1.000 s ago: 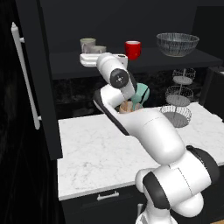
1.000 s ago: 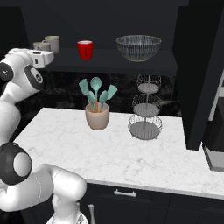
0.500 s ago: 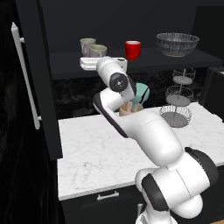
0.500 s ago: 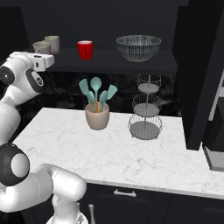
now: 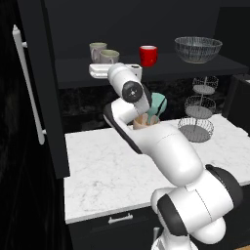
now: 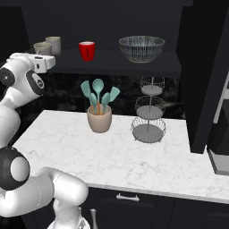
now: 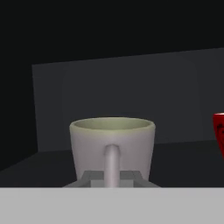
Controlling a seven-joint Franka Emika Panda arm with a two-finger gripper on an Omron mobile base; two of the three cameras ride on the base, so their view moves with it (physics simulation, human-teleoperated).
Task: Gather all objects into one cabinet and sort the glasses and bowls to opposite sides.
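Working from the left, I see the cabinet's open door (image 5: pixel 36 93) with its white bar handle (image 5: pixel 28 85) swung well out, so that side is hemmed in and I have little room to sweep the arm that way. On the dark cabinet shelf (image 5: pixel 161 66) the two pale mugs sit close together at the left end: the rear mug (image 5: pixel 97 51) and the front mug (image 5: pixel 110 56), which in the hand view (image 7: pixel 112 146) faces me with its handle pointing straight at the camera. My gripper (image 5: pixel 100 71) is level with the shelf edge just in front of that mug, jaws closed narrow on the front mug's handle as far as I can judge, since the fingertips are hidden. Next along comes the red mug (image 5: pixel 148 55), a clear gap away, then the wire-mesh bowl (image 5: pixel 197 49) far right, well apart from all three mugs. I judge the gathering done and the sorting nearly so: mugs left, bowl right, perhaps only a final placement and release left. Pulling straight back from the shelf looks open; below, the utensil pot (image 6: pixel 99 118) and tiered basket stand (image 6: pixel 149 109) crowd the counter (image 6: pixel 134 156).
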